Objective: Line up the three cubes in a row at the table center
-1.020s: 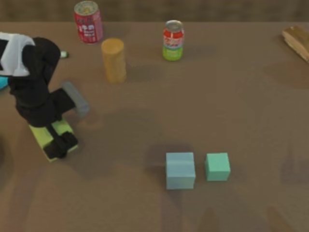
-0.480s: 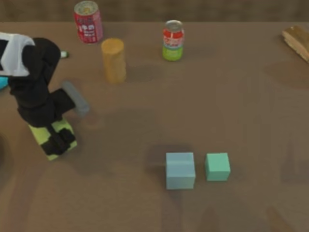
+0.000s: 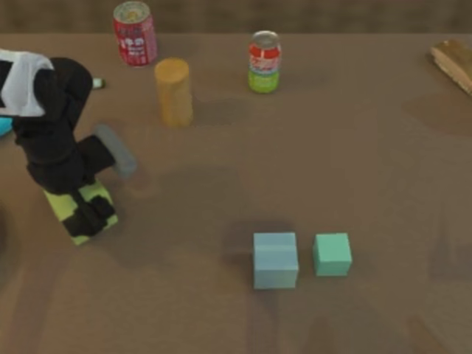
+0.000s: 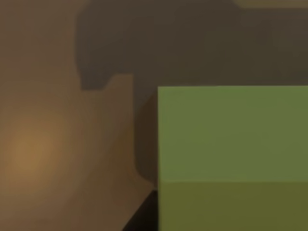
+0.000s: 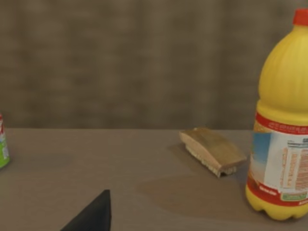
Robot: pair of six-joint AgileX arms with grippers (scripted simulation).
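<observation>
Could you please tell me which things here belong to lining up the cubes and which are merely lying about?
Job:
yellow-green cube, under the left gripper
light-blue cube
teal cube
table

Lying about:
orange cylinder
red can
green-bottomed can
brush
yellow bottle

Yellow-green cube point(image 3: 94, 198) mostly under the left gripper point(image 3: 88, 217); brush point(image 3: 456, 63) cut by the right edge.

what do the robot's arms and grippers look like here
Only the left arm shows in the top view: chunky matte black links, a white shell segment near its upper end, and a grey block jutting from the wrist. The left gripper has two short black fingers. The right arm is out of view.
</observation>
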